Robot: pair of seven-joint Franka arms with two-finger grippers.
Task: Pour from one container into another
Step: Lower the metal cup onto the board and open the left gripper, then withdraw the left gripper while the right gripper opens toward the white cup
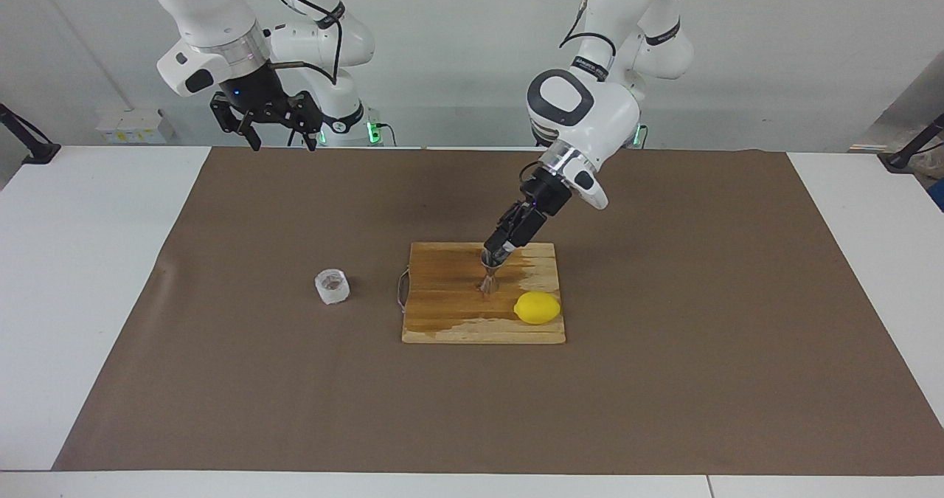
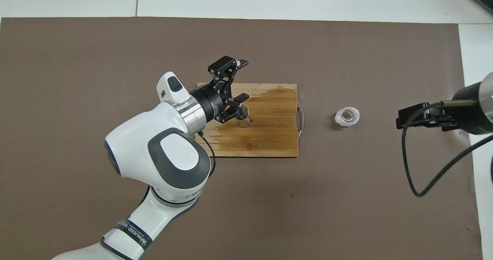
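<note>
The steel jigger (image 1: 488, 278) stands upright on the wooden cutting board (image 1: 442, 313), also visible as jigger (image 2: 243, 121) from overhead. My left gripper (image 1: 494, 256) hangs tilted, seen edge-on; whether it touches the jigger's upper rim I cannot tell. From overhead the left gripper (image 2: 243, 79) is open with nothing between its fingers. The whitish cup (image 1: 332, 286) sits on the brown mat toward the right arm's end, brownish inside, cup (image 2: 347, 116). My right gripper (image 1: 284, 142) waits open and raised near its base, right gripper (image 2: 402, 118).
A yellow lemon (image 1: 537, 308) lies on the board beside the jigger, farther from the robots; the left arm hides it from overhead. The board's wire handle (image 2: 301, 119) points toward the cup. A brown mat (image 1: 664, 380) covers most of the white table.
</note>
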